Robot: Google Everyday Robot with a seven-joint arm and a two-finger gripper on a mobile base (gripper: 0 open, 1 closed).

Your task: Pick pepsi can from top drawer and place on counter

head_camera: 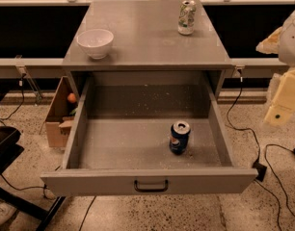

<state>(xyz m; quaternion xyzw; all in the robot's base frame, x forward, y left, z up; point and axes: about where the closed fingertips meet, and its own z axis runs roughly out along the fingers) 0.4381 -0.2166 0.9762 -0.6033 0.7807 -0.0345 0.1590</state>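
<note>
The pepsi can (179, 137) stands upright on the speckled floor of the open top drawer (113, 143), right of the middle and near the front panel with its dark bar handle (151, 186). The counter (142, 37) is the flat grey cabinet top above the drawer. My gripper (281, 107) shows as cream-coloured parts at the right edge of the view. It hangs outside the drawer, to the right of and above the can, well apart from it, with nothing seen in it.
A white bowl (95, 43) sits on the counter's left front. A white-and-green can (186, 17) stands at its right rear. A cardboard box (58, 112) with an orange stands left of the cabinet. Cables (263, 153) lie on the floor at right, and a dark chair base (12, 177) is at left.
</note>
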